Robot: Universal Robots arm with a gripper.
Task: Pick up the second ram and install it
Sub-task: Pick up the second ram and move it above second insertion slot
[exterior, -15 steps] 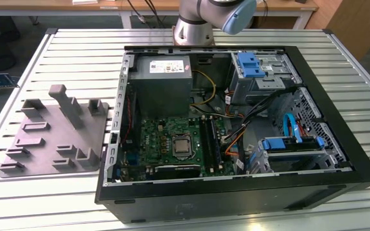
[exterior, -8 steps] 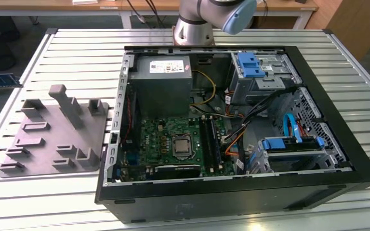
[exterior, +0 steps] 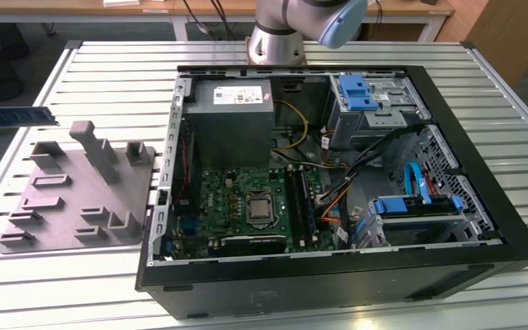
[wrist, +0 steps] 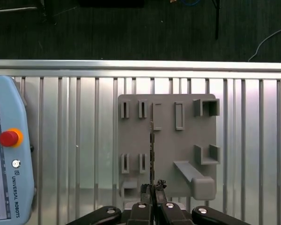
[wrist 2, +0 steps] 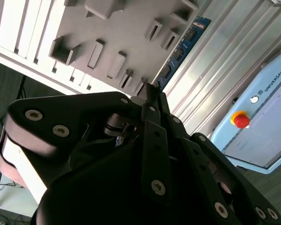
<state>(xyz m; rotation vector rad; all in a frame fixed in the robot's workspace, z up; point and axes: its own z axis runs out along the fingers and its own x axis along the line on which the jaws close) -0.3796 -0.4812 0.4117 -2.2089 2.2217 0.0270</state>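
The gripper (wrist: pixel 153 188) was clamped on one end of the second ram (wrist: pixel 151 145), which jutted ahead of its fingertips (grey tray (wrist: pixel 187 136) beyond). So slight a pinch could let it swivel or slip.

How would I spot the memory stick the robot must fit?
On the slatted table, find the grey tray at the exterior view's left, beside the open computer case. Above it, the gripper holds the second ram: a thin blue strip with dark chips, unlike the tray's grey ribs.
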